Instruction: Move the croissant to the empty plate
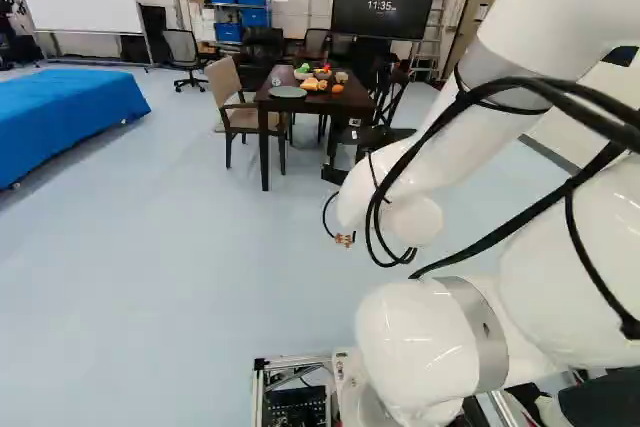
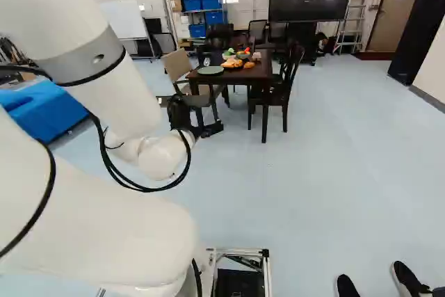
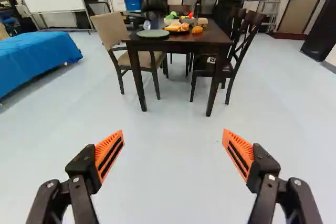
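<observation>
My gripper (image 2: 211, 129) shows only as dark parts beyond the white arm in the right base view. In the wrist view the gripper (image 3: 173, 136) is wide open, with only floor visible between its orange pads. Well ahead, the empty greenish plate (image 3: 153, 33) lies on the dark table's near left corner. Beside it, a dark plate (image 3: 181, 32) holds several yellow and orange food pieces (image 3: 173, 27); the croissant seems to be among them, but I cannot tell which piece it is.
The dark table (image 3: 194, 39) has a beige chair (image 3: 111, 29) at its left and a dark chair (image 3: 247, 35) at its right. A bowl of colourful items (image 1: 302, 72) stands farther back. A blue-covered surface (image 1: 70, 107) is far left; a person's shoes (image 2: 407, 277) show near the base.
</observation>
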You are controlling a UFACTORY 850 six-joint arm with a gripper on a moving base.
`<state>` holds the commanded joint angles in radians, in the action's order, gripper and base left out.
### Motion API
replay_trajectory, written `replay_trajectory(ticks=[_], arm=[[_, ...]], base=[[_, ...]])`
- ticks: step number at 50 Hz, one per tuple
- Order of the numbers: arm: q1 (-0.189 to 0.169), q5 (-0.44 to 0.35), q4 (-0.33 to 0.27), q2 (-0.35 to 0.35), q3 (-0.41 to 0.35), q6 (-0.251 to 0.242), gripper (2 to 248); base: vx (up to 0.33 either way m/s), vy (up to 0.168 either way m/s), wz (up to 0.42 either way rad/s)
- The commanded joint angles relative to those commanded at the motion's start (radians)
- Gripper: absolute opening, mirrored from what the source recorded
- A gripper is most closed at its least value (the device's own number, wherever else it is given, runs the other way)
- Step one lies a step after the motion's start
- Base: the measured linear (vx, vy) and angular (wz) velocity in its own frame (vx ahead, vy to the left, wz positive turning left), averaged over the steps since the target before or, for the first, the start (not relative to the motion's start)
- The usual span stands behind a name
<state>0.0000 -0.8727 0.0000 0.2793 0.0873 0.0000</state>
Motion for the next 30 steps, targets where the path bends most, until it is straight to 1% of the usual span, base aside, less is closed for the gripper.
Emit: replay_trajectory(ticks=[12, 30], arm=[[0.0, 0.0, 0.0, 0.0, 0.0, 0.0, 247], [0.0, 0.0, 0.0, 0.0, 0.0, 0.0, 247]], base=[[0.033, 0.001, 0.006], [0.063, -0.027, 0.003]])
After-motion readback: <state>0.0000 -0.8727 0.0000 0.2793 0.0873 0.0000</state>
